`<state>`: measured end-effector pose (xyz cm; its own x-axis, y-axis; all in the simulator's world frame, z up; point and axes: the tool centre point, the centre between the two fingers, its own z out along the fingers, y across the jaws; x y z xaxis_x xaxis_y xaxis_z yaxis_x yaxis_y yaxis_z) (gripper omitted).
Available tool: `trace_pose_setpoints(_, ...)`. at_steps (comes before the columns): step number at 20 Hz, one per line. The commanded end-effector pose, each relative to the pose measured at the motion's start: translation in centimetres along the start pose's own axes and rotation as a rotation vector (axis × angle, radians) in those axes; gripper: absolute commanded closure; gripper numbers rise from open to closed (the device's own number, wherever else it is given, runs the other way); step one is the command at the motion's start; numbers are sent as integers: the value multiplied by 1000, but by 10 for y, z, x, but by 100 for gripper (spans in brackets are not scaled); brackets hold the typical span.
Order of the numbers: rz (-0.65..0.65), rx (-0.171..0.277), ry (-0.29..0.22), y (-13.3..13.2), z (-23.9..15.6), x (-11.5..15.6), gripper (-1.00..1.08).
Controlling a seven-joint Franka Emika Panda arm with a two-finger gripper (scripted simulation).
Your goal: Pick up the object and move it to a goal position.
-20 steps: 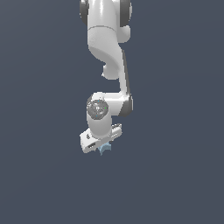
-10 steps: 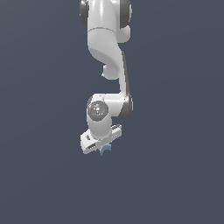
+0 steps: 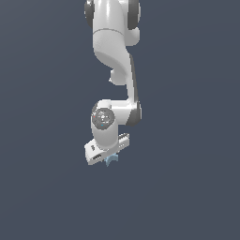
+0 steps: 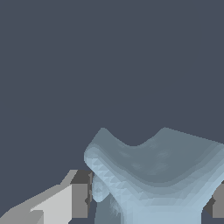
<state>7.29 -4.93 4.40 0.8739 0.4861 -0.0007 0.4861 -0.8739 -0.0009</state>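
- Exterior view: you are looking at a white robot arm (image 3: 115,56) that is reaching down from the top of the picture over a plain dark grey-blue surface (image 3: 187,178).
- The arm is bending at a rounded wrist joint (image 3: 104,118), and the white gripper (image 3: 108,159) is hanging below it, tilting so that its end toward the exterior view's left is sitting lower.
- A small light-blue object (image 3: 111,161) is peeking out just under the gripper body; only a small part of it is showing here, and the gripper is hiding the rest.
- Wrist view: you are seeing the object (image 4: 153,175) very close up, filling the space between the two fingers (image 4: 81,194).
- Its pale blue, faceted surface is rising into two pointed arms with a curved dip between them.
- One finger pad is pressing against one side of the object, and the other finger is touching the opposite side at the picture's edge, so the gripper is clamping the object between its fingers.
- Whether the object is resting on the surface or hanging clear of it, you cannot tell from either view.
- No containers are showing in either view.
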Motion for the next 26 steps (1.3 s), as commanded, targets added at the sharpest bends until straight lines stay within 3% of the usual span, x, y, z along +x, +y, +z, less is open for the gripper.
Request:
trace_pose_setpoints(1, 1, -1, 1, 8, -5, -2, 108)
trace_pose_setpoints(19, 1, -1, 1, 129, -82, -20, 108)
trace_pose_setpoints(26, 1, -1, 1, 164, -103, -25, 108)
